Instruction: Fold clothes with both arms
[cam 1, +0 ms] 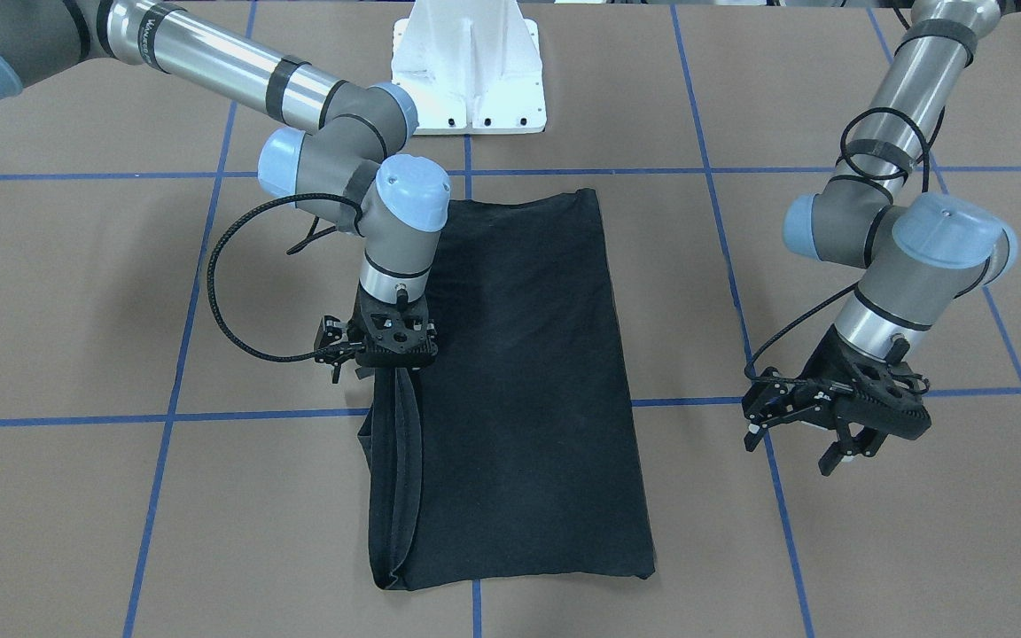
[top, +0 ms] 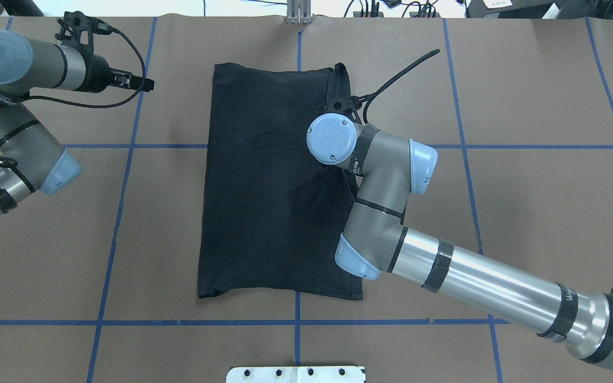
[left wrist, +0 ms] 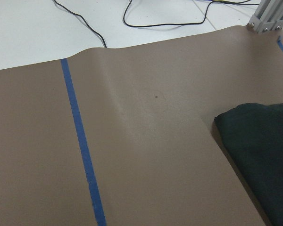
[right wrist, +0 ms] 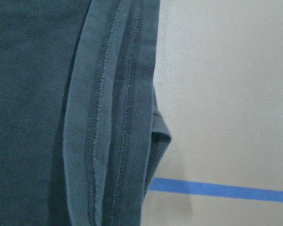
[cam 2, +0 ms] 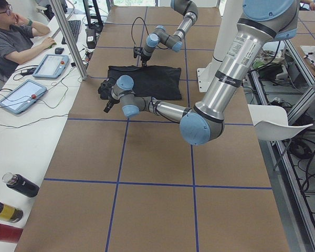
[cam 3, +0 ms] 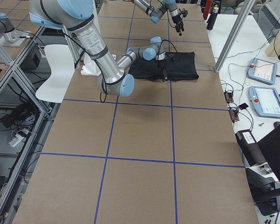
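On your brown bench (cam 1: 76, 292), the right gripper (cam 1: 393, 370) fingers are open at the folded black T-shirt (cam 1: 519, 372) hem, while the left gripper (cam 1: 847, 455) fingers hang spread and empty.

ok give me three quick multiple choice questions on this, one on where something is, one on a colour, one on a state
1. Where is the right claw? A at the T-shirt's edge; B above a bottle; C inside a box.
2. What colour are the tape lines? A red; B yellow; C blue.
3. How is the left claw? A gripping the T-shirt; B open, empty; C holding a cup.
Answers: 1 A, it sits at the folded shirt's side hem. 2 C, blue grid on the table. 3 B, fingers apart, nothing between.
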### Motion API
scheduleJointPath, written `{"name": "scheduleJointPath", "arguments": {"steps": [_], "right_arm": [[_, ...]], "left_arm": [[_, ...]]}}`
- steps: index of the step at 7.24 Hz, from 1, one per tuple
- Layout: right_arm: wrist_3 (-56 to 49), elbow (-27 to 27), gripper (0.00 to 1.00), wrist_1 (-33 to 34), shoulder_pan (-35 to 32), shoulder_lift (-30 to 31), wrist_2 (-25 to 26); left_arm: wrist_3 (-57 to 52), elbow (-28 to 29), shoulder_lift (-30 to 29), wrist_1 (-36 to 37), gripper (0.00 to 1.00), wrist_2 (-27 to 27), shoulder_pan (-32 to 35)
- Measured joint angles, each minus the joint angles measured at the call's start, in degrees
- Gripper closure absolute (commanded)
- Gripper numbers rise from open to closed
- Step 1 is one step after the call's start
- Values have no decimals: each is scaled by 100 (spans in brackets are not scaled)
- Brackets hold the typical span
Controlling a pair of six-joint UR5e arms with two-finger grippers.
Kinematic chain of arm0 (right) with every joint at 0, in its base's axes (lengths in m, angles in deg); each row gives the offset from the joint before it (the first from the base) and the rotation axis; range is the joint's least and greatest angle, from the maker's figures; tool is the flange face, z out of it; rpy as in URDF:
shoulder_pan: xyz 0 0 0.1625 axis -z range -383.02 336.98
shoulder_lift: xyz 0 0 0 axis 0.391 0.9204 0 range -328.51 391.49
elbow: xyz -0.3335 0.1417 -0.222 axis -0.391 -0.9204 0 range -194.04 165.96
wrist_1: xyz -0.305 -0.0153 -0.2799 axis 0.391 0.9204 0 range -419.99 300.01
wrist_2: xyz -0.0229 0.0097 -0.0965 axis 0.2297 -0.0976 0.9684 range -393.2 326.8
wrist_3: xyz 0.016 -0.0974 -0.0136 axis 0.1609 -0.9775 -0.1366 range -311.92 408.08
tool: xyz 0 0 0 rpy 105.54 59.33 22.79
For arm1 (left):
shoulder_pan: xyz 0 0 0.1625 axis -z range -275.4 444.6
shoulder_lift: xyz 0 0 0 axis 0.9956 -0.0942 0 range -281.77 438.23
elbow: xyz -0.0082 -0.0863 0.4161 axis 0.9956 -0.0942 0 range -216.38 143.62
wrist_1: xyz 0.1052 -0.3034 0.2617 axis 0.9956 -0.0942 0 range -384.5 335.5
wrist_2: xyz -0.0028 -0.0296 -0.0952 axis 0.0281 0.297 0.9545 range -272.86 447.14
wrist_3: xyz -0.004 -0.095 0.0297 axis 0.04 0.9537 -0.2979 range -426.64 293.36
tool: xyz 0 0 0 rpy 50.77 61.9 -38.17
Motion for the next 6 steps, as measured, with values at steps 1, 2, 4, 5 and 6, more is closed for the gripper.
{"name": "scheduleJointPath", "arguments": {"steps": [1,2,4,5,6], "right_arm": [[-201,46,1,19,-169,82,-100],[-407,184,1,26,-330,247,-169],[-590,661,1,16,-504,655,-245],[-491,902,0,-4,-540,743,-276],[-276,1157,0,-41,-573,786,-357]], "left_arm": [[2,0,0,0,0,0,0],[6,-3,1,-2,0,0,0],[50,-27,1,-33,0,-2,-1],[192,-89,1,-29,0,-10,-20],[390,-205,3,-16,0,-26,-85]]}}
